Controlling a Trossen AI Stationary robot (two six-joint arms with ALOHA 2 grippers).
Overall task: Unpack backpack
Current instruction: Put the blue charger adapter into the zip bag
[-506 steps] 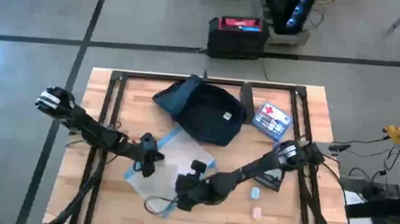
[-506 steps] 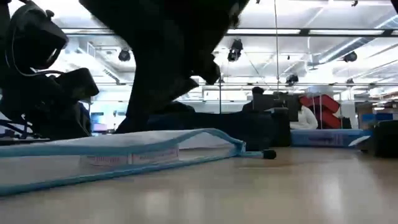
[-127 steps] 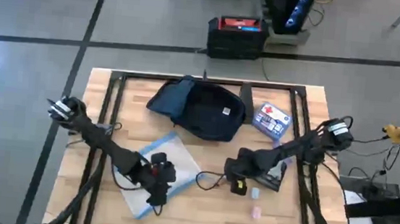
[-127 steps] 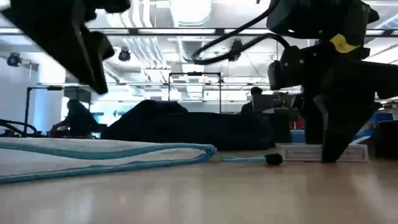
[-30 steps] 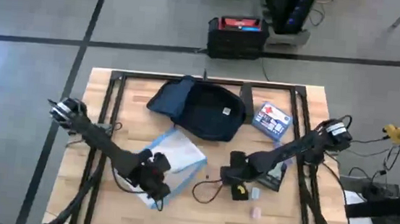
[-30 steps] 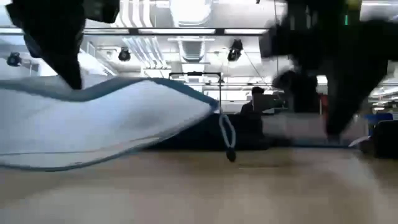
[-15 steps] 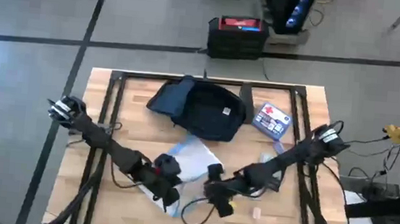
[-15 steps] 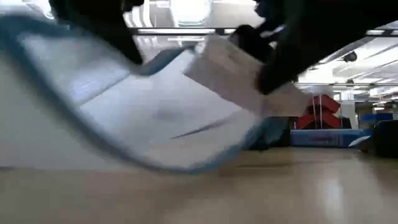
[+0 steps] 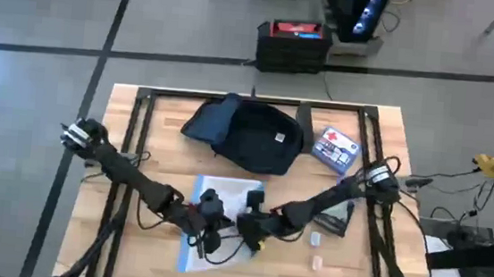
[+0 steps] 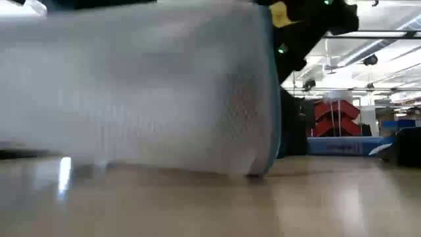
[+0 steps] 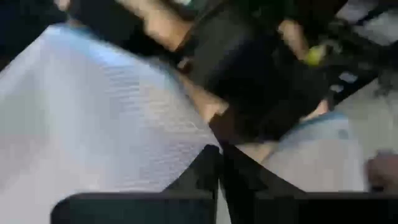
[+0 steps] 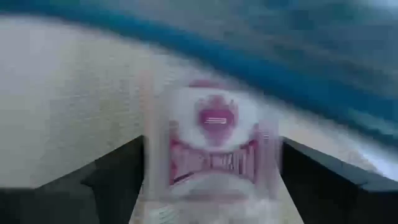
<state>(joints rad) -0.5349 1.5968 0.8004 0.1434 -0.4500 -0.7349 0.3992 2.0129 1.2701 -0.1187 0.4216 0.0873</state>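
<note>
Backpack (image 9: 252,136) sits at the far middle of the table (image 9: 370,266), blue-white box (image 9: 334,149) just to its right. Clear pouch (image 9: 223,210) with blue trim lies nearer, mid-table, and fills the low view (image 10: 131,92), blocking most of it. Left gripper (image 9: 210,229) is over the pouch's middle, jaws clamped on the pouch. Right gripper (image 9: 253,224) is just beside it, jaws apart around a small white-and-pink item (image 12: 214,140). Both arms reach in toward the middle.

Even, shadowless overhead light fills the high view, ceiling strip lights glare at the upper right of the low view, whose left two-thirds is a smeared pale blur, and both wrist views are heavily motion-blurred, out of focus throughout.
</note>
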